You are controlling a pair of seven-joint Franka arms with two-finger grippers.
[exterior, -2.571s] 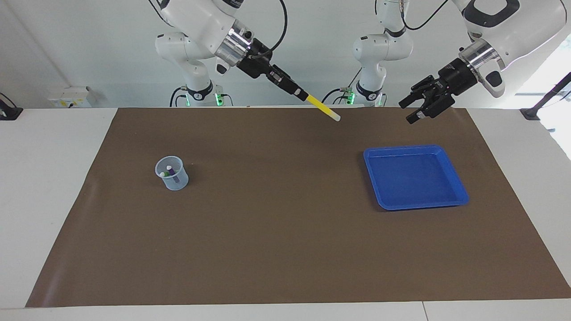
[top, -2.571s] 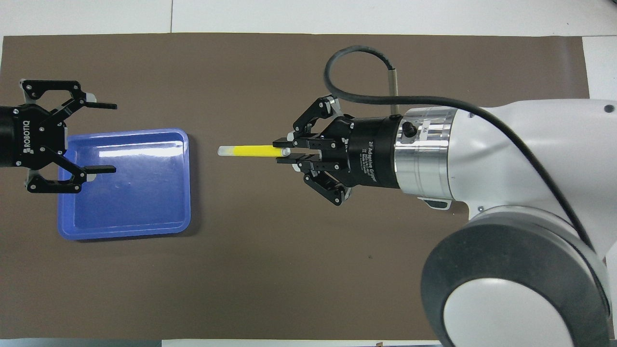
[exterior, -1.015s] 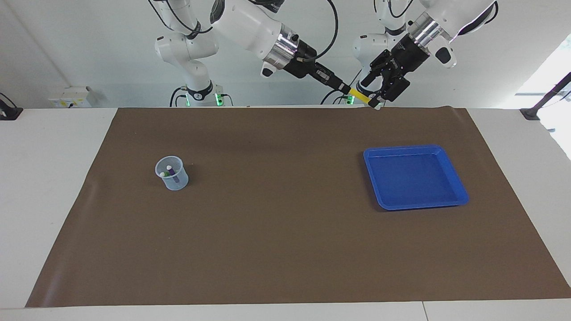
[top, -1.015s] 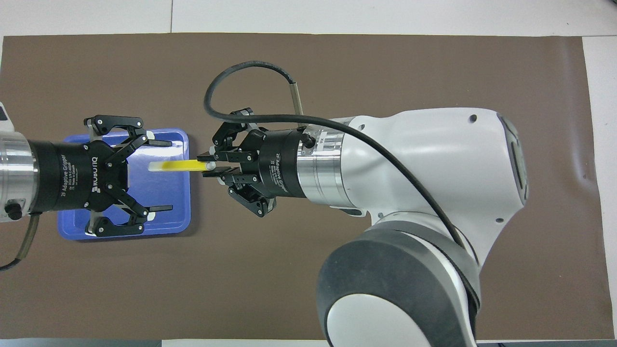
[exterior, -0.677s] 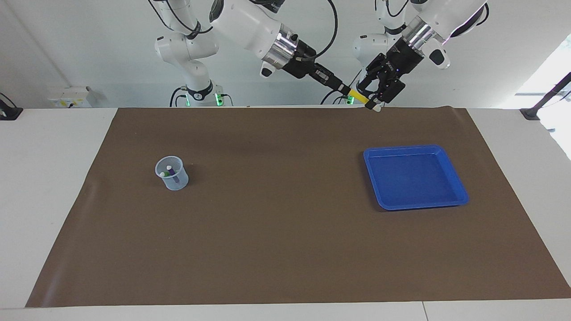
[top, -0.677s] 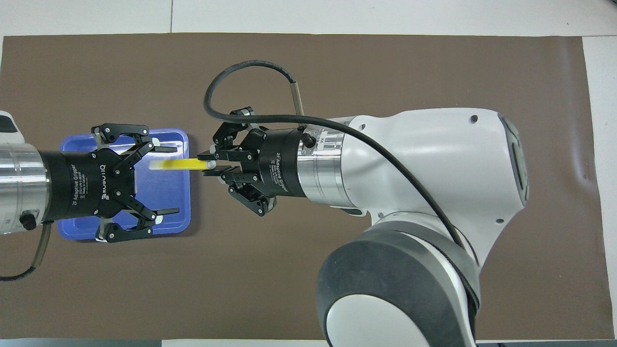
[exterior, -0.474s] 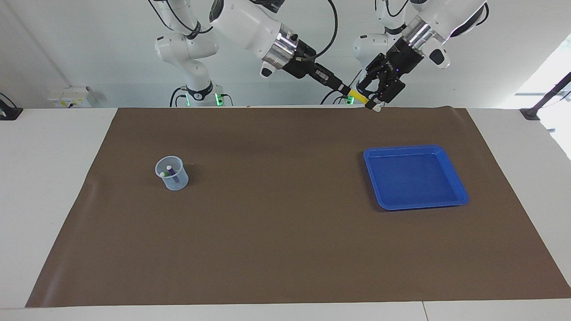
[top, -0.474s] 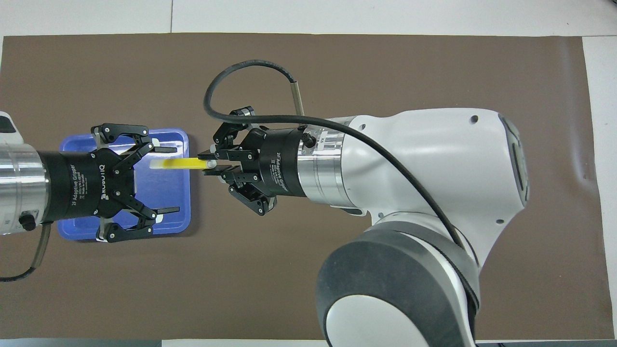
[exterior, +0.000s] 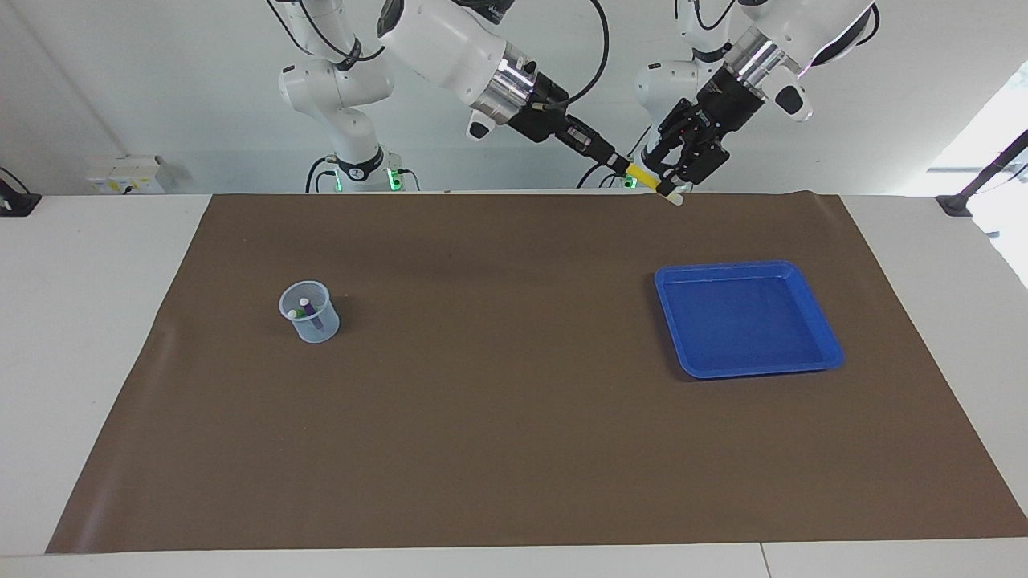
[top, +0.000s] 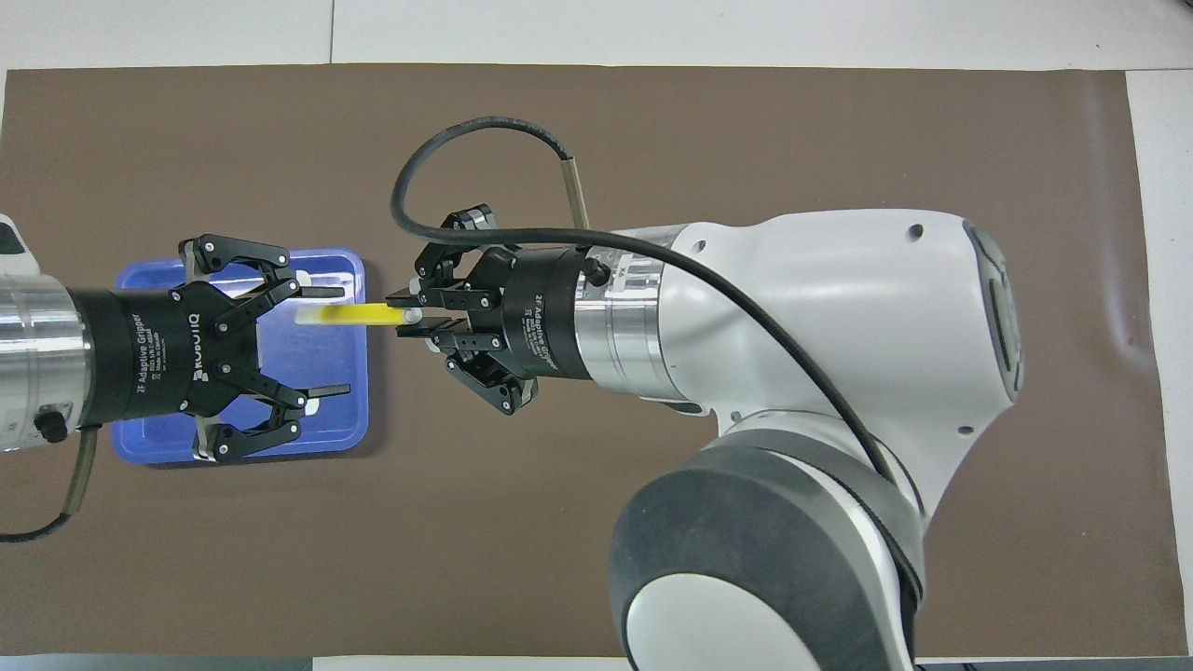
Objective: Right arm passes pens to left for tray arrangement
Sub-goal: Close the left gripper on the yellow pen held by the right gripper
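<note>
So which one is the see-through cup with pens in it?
Start at the big brown mat on the table. Toward the right arm's end stands a small clear bluish cup, far from the blue tray. It is the only upright container, with a purple pen and a green pen poking out.

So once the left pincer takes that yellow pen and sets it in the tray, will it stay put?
Probably stiff: the yellow pen juts straight out of the right pincer. Slim and round, it may well roll on the blue tray; the raised rim should stop it. The left pincer hasn't closed.
</note>
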